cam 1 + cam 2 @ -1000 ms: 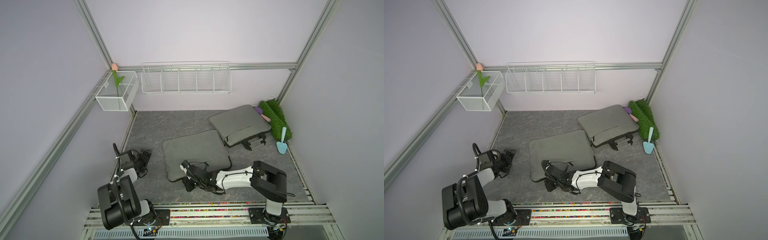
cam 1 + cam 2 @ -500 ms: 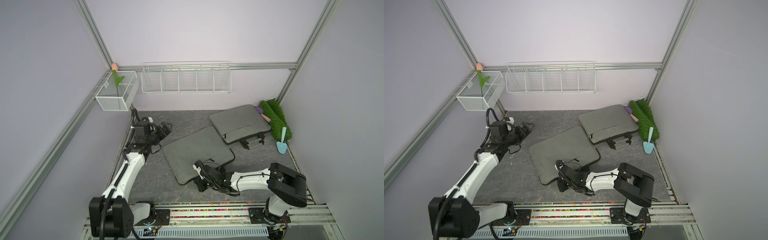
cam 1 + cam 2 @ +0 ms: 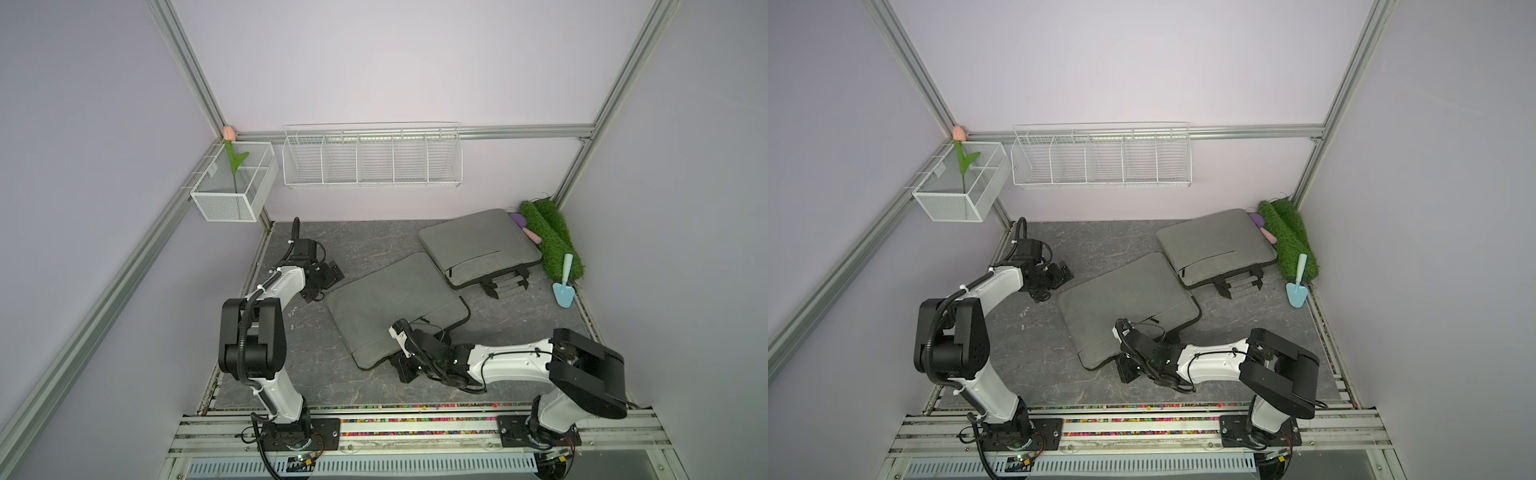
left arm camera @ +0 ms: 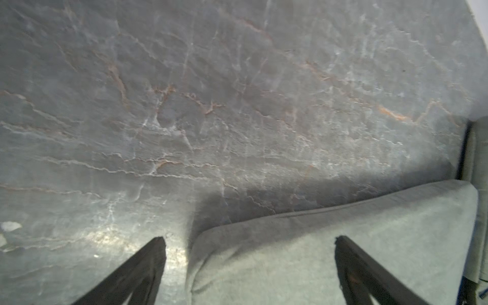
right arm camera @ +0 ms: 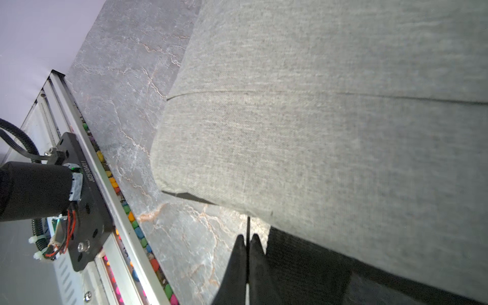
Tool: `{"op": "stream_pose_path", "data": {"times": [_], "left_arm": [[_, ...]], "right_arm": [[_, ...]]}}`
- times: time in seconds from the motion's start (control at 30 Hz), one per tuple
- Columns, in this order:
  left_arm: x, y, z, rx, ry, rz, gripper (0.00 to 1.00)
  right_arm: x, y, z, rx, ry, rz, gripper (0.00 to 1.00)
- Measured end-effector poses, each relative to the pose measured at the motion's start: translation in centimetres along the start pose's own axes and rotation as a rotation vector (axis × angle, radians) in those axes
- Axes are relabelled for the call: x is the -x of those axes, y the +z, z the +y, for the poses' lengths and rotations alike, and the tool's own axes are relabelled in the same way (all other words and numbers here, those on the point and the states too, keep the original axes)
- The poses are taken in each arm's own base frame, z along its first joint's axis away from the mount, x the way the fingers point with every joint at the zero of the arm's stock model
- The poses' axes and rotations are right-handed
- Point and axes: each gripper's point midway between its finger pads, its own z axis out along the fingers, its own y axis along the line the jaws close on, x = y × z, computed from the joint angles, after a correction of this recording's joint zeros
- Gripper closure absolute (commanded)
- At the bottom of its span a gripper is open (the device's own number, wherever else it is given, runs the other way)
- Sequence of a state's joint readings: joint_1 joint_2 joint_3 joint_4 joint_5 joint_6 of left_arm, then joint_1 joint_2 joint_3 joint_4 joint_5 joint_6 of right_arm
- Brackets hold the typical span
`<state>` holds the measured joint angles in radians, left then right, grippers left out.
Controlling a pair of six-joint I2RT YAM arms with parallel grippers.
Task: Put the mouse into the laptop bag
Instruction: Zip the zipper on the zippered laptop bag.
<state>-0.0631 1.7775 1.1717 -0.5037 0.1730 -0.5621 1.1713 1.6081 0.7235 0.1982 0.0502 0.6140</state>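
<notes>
Left wrist view: the left tool (image 4: 248, 240) is spread wide over a corner of the nearer laptop bag (image 4: 330, 250) on the tabletop (image 4: 211, 105). The right tool (image 5: 247, 237) is pressed together at that bag's near edge, perhaps tucked under its lip. In both top views its tips are hidden. The mouse cannot be made out anywhere.

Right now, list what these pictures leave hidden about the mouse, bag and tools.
- Mouse: seen in no view.
- Near laptop bag: zipper edge partly hidden under the right arm in both top views.
- Right tool: shut; right wrist view too close to show any pinch.
- Left tool: open, fingers cut by left wrist view's edge.
</notes>
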Motion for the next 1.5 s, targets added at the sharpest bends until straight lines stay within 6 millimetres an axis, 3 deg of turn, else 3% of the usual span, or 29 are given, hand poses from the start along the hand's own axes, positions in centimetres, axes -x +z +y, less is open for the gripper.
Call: {"op": "stream_pose_path", "data": {"times": [0.17, 0.27, 0.37, 0.43, 0.47, 0.57, 0.67, 0.8, 0.97, 1.07, 1.13, 1.2, 1.3, 1.4, 1.5], "left_arm": [[-1.0, 1.9, 0.6, -0.003, -0.016, 0.061, 0.08], [-1.5, 2.4, -0.1, -0.051, -0.02, 0.082, 0.26], [-1.8, 2.7, 0.1, -0.07, -0.042, 0.082, 0.58], [-1.9, 2.9, 0.7, -0.076, -0.07, 0.074, 0.93], [-2.1, 3.0, 1.0, -0.077, -0.081, 0.07, 1.0], [-2.5, 2.6, 1.0, -0.118, -0.11, 0.052, 1.0], [-3.2, 1.5, 2.2, -0.147, -0.176, 0.023, 1.0], [-3.7, -1.8, 7.0, -0.156, -0.346, -0.079, 1.0], [-2.4, -7.1, 14.9, -0.073, -0.564, -0.295, 1.0], [-2.1, -8.9, 16.1, -0.049, -0.587, -0.38, 1.0], [-2.8, -9.3, 16.1, -0.066, -0.59, -0.405, 1.0], [-4.1, -9.1, 16.2, -0.069, -0.599, -0.399, 1.0], [-6.2, -9.0, 16.6, -0.05, -0.617, -0.383, 1.0], [-7.6, -9.5, 16.7, -0.05, -0.616, -0.398, 1.0], [-8.3, -9.9, 16.8, -0.047, -0.615, -0.414, 1.0]], "right_arm": [[0.1, -0.1, 0.0, -0.003, 0.0, -0.005, 0.93], [0.1, -0.1, 0.0, -0.003, 0.0, -0.005, 0.93], [0.1, -0.1, -0.1, -0.005, 0.0, -0.006, 0.93], [0.1, -0.1, -0.2, -0.01, 0.002, -0.006, 0.93], [0.1, -0.1, -0.3, -0.013, 0.002, -0.004, 0.93], [-0.1, -0.1, -0.5, -0.023, 0.003, 0.007, 0.93], [-0.5, -0.1, -0.6, -0.036, 0.001, 0.038, 0.93], [0.5, 0.9, 0.2, -0.057, -0.019, 0.094, 0.93], [5.1, 4.4, 1.3, -0.028, -0.017, 0.114, 0.94], [9.0, 6.4, 0.1, -0.049, -0.01, 0.086, 0.93], [10.3, 6.6, -1.3, -0.065, -0.002, 0.058, 0.93], [9.6, 6.2, -2.2, -0.077, -0.004, 0.045, 0.94], [5.7, 5.2, -2.4, -0.101, -0.051, 0.075, 0.93], [0.5, 5.1, -1.0, -0.091, -0.143, 0.122, 0.93], [-1.3, 5.2, 1.7, -0.018, -0.22, 0.093, 0.93]]}}
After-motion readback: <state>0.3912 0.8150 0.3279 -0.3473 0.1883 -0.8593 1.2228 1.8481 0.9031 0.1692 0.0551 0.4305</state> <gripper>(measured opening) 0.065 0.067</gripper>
